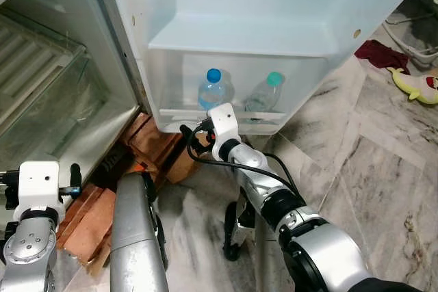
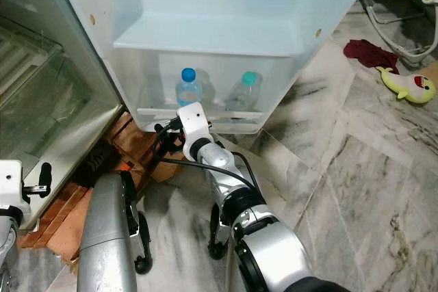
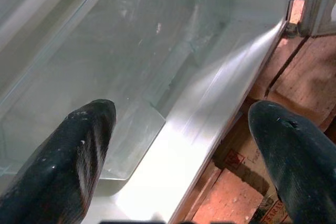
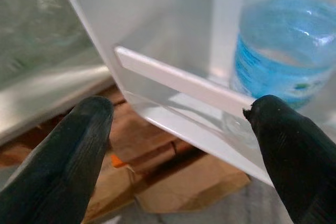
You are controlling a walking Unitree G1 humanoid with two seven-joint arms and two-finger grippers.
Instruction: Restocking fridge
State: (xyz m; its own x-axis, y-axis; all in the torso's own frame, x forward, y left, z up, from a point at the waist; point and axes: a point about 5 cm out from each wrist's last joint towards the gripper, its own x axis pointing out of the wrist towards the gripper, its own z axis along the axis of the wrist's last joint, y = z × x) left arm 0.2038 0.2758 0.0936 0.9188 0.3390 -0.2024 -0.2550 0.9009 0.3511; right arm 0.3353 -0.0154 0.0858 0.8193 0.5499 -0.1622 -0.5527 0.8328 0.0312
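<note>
right gripper (image 4: 178,145): fingers spread wide, nothing between them, held low just in front of the door shelf's rail.
left gripper (image 3: 184,150): also wide open and empty, hanging near the fridge's lower sill above the bricks (image 1: 147,145).
door shelf (image 1: 219,115): bottom bin of the open fridge door, clear front wall with a white rail.
blue-capped bottle (image 1: 214,90): upright in the bin, left of the green-capped bottle (image 1: 263,94), the two apart.
handling: the blue-capped bottle looks nearly full, so likely heavy for its size; thin plastic should give under a squeeze, and the wall may be slick.
where to hold: probably mid-body, around the label band, reaching over the rail.
floor (image 1: 356,162): marble, a yellow toy (image 1: 415,87) well off.
</note>
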